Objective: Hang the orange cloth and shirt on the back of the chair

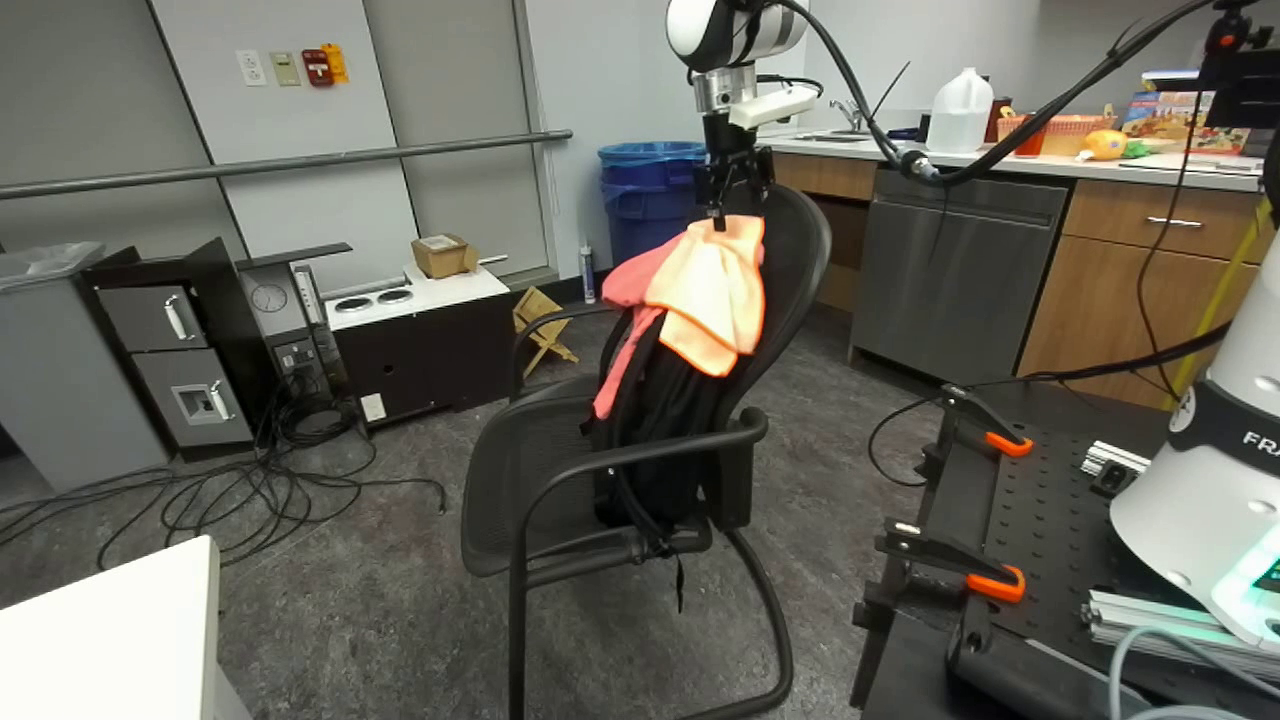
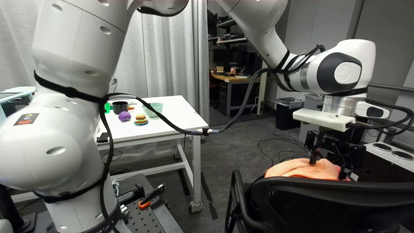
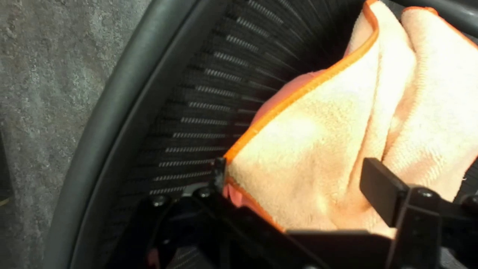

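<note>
Orange cloth (image 2: 296, 169) is seen draped at the lower right of an exterior view. Just rightward, the gripper (image 2: 327, 169) is poised at it with jaws parted, nothing clamped. Onward to the right edge, the top of the chair (image 2: 372, 190) is apparently not yet straddled; for a secure hang, a thick fold should be pinched, lifted clear of that rim and laid evenly across.

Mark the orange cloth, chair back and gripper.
Orange cloth (image 3: 328, 142): wrist view, middle of the fabric.
Chair back (image 1: 792, 258): in an exterior view, uncovered mesh.
Gripper (image 2: 328, 168): in an exterior view, midway between fingertips.
</note>
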{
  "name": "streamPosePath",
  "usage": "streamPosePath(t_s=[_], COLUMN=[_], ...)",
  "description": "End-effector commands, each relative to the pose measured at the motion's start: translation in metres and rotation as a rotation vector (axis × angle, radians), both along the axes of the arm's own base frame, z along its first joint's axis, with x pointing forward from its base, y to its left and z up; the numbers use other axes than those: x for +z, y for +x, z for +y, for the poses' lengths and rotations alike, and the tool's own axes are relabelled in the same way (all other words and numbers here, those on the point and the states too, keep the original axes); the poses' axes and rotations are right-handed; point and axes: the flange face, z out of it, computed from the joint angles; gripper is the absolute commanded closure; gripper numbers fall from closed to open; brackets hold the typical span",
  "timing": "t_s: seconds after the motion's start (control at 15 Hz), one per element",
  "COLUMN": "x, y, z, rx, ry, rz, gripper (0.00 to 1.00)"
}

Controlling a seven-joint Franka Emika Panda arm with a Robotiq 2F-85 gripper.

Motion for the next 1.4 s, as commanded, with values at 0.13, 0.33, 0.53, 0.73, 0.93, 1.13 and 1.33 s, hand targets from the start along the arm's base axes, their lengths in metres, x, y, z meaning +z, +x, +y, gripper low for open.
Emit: streamPosePath(t_s=[0.13,0.33,0.53,0.73,0.93,1.13,1.33], x=[0.001,0.002,0.005,0.013,0.023,0.033,0.038], y=[0.010,0.011,0.011,0.006,-0.004,-0.014,-0.018], z=[-0.010,-0.012,-0.011,-0.005,0.010,0.026,0.033], rx=[-0.034,-0.042,-0.045,-0.040,-0.024,-0.012,-0.011], ry=[-0.006,-0.008,-0.008,-0.003,0.013,0.030,0.048], rz=[0.027,0.030,0.029,0.025,0.037,0.061,0.078], gripper=[0.57,0.79,0.99,1.00,0.99,0.69,0.47])
